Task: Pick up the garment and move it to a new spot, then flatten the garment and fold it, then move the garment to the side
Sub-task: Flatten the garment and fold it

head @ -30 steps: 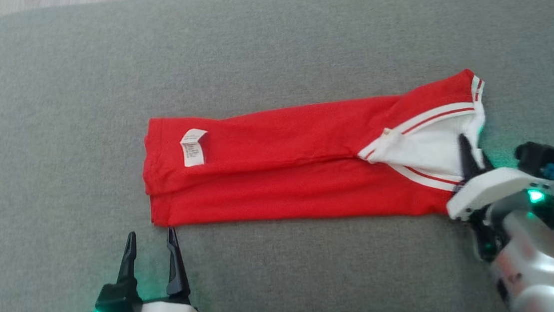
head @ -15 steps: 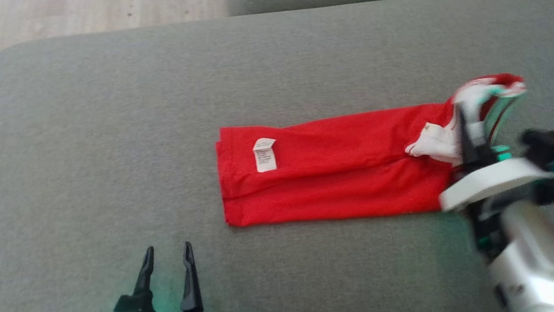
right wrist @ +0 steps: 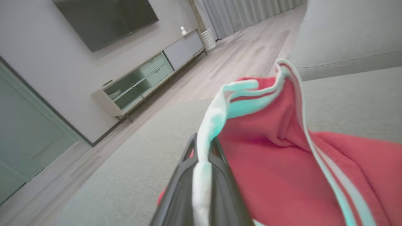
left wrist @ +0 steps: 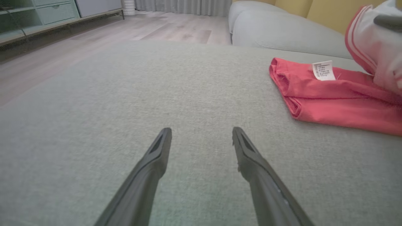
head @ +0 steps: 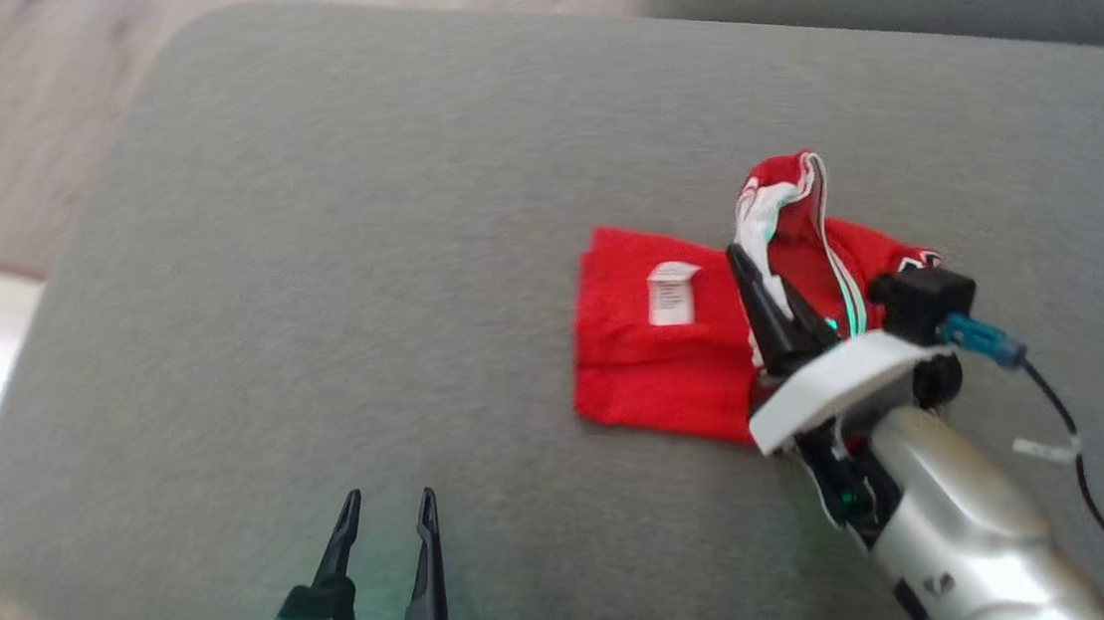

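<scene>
Right jaws were clamped shut on the white-trimmed end of the red garment [head: 663, 375] and had carried it up and over toward the label end in the last second, so the fold was about half done. The rest lay flat on the grey sofa cushion [head: 354, 217]. Left jaws were wide open and empty.

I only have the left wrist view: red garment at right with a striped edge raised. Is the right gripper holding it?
Observer: Yes. The right wrist view shows the right gripper shut on the white trim of the garment.
Operator: Does the garment run off the cushion past my frame?
Observer: No. The head view shows grey cushion beyond its right end.
Operator: And my left gripper?
Observer: The head view puts the left gripper near the cushion's front edge, apart from the garment.
</scene>
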Controlling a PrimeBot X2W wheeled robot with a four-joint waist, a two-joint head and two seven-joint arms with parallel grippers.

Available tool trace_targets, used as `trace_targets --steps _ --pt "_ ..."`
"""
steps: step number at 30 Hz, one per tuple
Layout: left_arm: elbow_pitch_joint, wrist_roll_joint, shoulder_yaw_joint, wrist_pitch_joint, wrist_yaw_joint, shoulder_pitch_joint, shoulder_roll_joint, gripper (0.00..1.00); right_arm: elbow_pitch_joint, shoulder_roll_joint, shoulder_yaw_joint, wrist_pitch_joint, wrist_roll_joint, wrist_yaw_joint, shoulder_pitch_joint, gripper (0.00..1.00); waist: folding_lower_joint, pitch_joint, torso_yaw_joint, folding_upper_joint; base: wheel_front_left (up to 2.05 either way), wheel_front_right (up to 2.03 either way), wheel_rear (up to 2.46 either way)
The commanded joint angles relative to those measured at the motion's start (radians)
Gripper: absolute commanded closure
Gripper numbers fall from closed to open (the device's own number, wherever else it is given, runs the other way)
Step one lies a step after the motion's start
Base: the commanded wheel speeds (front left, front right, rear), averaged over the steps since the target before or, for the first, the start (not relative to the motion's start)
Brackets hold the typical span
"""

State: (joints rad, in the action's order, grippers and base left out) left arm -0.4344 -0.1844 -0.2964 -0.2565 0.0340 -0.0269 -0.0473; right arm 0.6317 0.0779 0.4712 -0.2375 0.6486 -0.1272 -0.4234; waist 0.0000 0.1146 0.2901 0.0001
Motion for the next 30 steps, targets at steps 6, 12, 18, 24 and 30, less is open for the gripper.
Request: trace_targets --steps 6,12,18,24,30 --pt "0.029 -0.015 -0.004 -0.005 0.004 -0.018 -0.003 0.00 0.068 -0.024 0.012 -0.015 0.015 -0.003 -0.096 1.00 0.0000 0.021 0.152 -0.0001 0.00 0.00 0.00" --pt "0.037 -0.018 -0.004 -0.005 0.019 -0.031 -0.003 0.00 0.065 -0.027 0.015 -0.023 0.040 -0.003 -0.106 0.00 0.0000 0.017 0.141 -0.0001 0.00 0.00 0.00" --pt "0.067 -0.014 0.014 -0.005 0.022 -0.052 -0.003 0.00 -0.053 -0.026 -0.145 -0.024 -0.077 -0.003 -0.035 0.00 0.0000 -0.006 0.042 -0.0001 0.00 0.00 0.00" --pt "0.081 -0.003 0.036 -0.005 0.022 -0.079 -0.003 0.00 -0.127 -0.027 -0.384 -0.024 -0.261 -0.003 0.094 0.00 0.0000 -0.039 -0.080 -0.0001 0.00 0.00 0.00" --pt "0.083 -0.001 0.085 -0.005 0.031 -0.070 -0.003 0.00 -0.152 -0.027 -0.456 -0.024 -0.326 -0.003 0.189 0.00 0.0000 -0.063 -0.154 -0.0001 0.00 0.00 0.00"
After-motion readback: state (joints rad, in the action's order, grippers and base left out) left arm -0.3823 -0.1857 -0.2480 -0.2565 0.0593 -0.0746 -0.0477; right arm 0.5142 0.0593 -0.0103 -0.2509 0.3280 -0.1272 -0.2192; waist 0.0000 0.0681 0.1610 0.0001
